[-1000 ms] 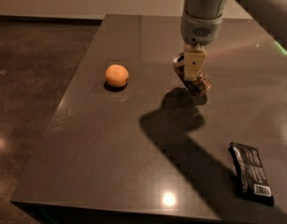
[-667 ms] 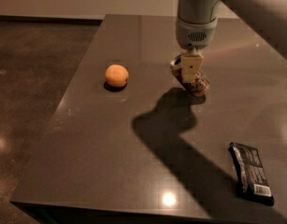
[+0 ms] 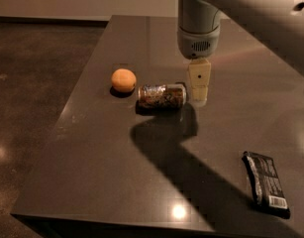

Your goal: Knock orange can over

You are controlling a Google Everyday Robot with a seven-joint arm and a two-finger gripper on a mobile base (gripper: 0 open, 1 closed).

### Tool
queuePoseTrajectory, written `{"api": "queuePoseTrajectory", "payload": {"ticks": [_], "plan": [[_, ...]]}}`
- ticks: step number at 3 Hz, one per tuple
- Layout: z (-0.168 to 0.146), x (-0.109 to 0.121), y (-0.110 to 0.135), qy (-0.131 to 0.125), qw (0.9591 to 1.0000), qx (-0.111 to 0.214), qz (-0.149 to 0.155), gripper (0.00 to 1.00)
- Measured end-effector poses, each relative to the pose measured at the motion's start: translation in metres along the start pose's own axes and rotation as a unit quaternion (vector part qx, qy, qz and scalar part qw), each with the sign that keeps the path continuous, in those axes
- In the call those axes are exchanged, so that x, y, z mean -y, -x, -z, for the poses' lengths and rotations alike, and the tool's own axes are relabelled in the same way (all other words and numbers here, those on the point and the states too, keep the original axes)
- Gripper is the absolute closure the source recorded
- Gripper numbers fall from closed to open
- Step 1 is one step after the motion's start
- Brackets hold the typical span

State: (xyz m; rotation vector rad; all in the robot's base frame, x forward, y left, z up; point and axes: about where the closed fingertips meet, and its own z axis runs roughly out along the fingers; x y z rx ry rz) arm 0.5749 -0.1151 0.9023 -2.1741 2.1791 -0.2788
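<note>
**Orange Can Down on Its Side, Task Looks Done**

A dark grey glossy table (image 3: 117,172) fills most of the frame. The robot's pale grey arm (image 3: 198,29) drops in from the upper right and throws a long shadow toward the lower right. Near the lower right corner lies a black, flat snack packet (image 3: 266,182), well apart from the action.

At centre frame, the small orange-gold metal drink can (image 3: 161,96) lies on its side on the table with its silver top pointing right. A second ago it was held tilted in the cream-coloured gripper (image 3: 199,97). Now it rests just left of that gripper, its right end close against it, though actual contact cannot be made out. The gripper hangs low over the table, right of centre, and whether it is spread or pressed together cannot be told.

The round orange fruit (image 3: 124,80) sits just left of the can, unmoved.

With the can toppled, the knock-over appears complete.
</note>
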Motion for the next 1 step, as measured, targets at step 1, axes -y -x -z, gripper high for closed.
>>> {"api": "queuePoseTrajectory", "payload": {"ticks": [1], "plan": [[0.0000,0.0000,0.0000,0.000,1.0000,0.000,0.000,0.00]]}}
